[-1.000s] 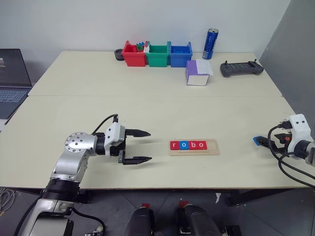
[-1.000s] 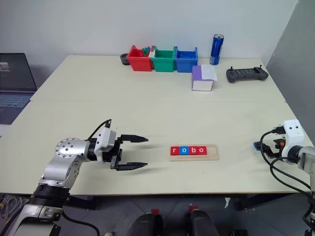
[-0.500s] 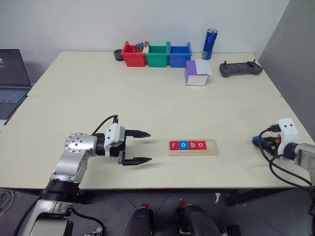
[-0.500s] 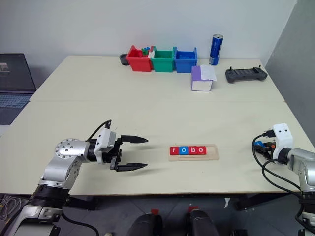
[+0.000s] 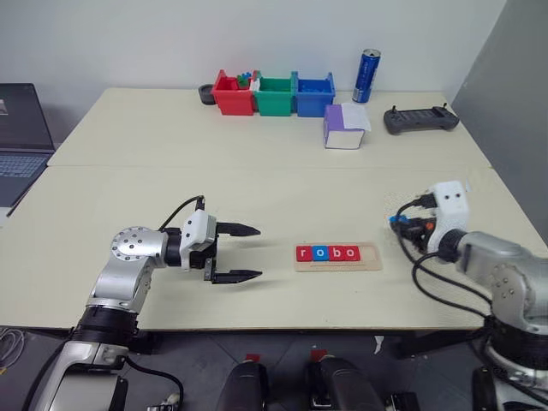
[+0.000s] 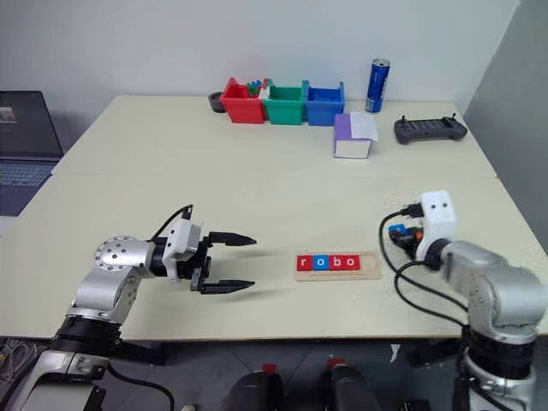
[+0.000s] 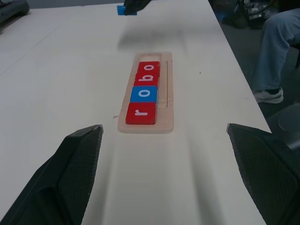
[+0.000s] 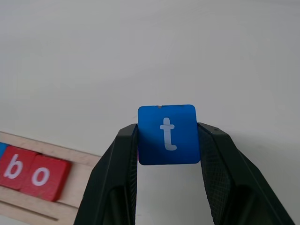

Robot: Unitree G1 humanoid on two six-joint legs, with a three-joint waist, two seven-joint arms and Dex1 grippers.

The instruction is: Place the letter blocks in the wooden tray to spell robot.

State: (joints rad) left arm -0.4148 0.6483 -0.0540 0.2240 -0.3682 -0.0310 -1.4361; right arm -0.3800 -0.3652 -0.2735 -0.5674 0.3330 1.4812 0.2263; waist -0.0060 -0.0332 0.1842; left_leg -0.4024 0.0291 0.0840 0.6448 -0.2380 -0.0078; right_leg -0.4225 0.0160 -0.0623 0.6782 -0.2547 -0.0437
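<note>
The right gripper [image 8: 167,140] pinches the little blue t block [image 8: 167,134] by its two side edges, up near the wooden tray [image 5: 370,254]; it looks light, hard and smooth, and the left gripper [image 5: 247,253] stays wide apart.

A pale wooden tray [image 7: 167,89] with visible grain lies on a matt cream table [image 5: 257,188], its groove lined with smooth, satin-painted blocks: red r [image 7: 141,113], blue o [image 7: 144,93], red b [image 7: 147,78] and red o [image 7: 150,67]. The blue t block [image 8: 167,134] has the same even painted finish and white lettering, pinched between black fingers [image 8: 117,168] whose pads are finely textured. At 12 o'clock on the table, glossy plastic bins [image 5: 274,94] stand beside a shiny metal can [image 5: 366,75]. The left arm [image 5: 133,257] shows brushed silver metal.
</note>
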